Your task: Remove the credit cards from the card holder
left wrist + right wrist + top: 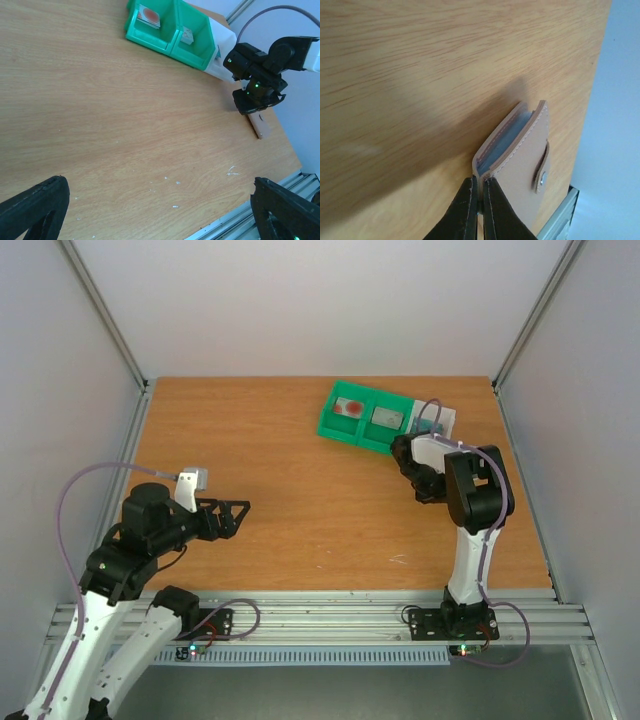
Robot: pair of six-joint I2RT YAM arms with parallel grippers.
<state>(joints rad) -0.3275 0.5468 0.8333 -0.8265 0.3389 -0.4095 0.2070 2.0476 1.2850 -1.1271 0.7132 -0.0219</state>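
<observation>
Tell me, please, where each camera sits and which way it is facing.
Top: above and behind the bases, looking down on the table; left arm and right arm show.
Left wrist: on the left arm, looking across the table at the tray and right arm; open left tool at bottom corners.
Right wrist: low over the table, looking down; right tool shut on the card holder.
Shared: top and left wrist both show the tray.

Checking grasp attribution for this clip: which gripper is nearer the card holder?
Right. The right gripper is shut on the card holder at its edge, near the table's right side; the left gripper hangs open over the table's left part, well away from it.
</observation>
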